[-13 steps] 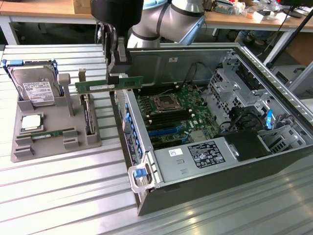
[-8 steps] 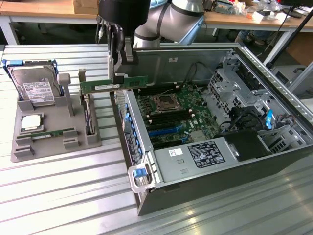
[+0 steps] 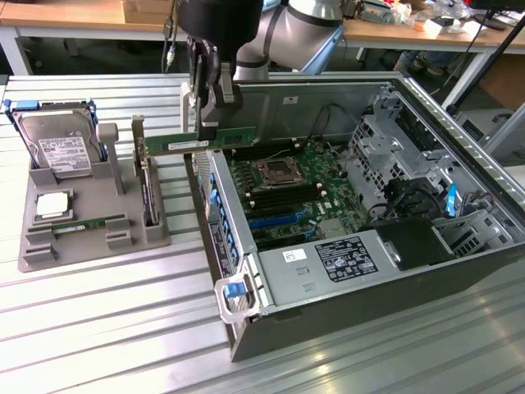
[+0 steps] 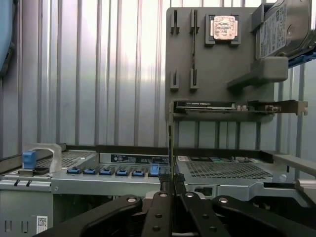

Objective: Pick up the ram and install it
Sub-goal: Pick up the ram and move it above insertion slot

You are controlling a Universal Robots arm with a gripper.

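Looking across the ribbed metal worktop, you have the open computer case on the exterior view's right, with the motherboard lying flat on its floor. The grey tray sits on the exterior view's left.

The ram is not on the tray. It hangs in the air above the case wall nearest the tray, carried on edge with its chips facing sideways. Its long axis runs level, left to right in the exterior view. Judge that line against the black memory slots beside the processor socket: it looks close to parallel with them. The slots lie lower and toward the exterior view's right of the stick, so the gap is both sideways and downward.

The claw comes down from above and is pinched narrow on the ram's upper edge, near the middle of its length, so a similar length sticks out either way. In the wrist view, you see the same grip end-on. The claw is clamped on the ram, which shows as a thin upright line that runs straight away from the fingers.
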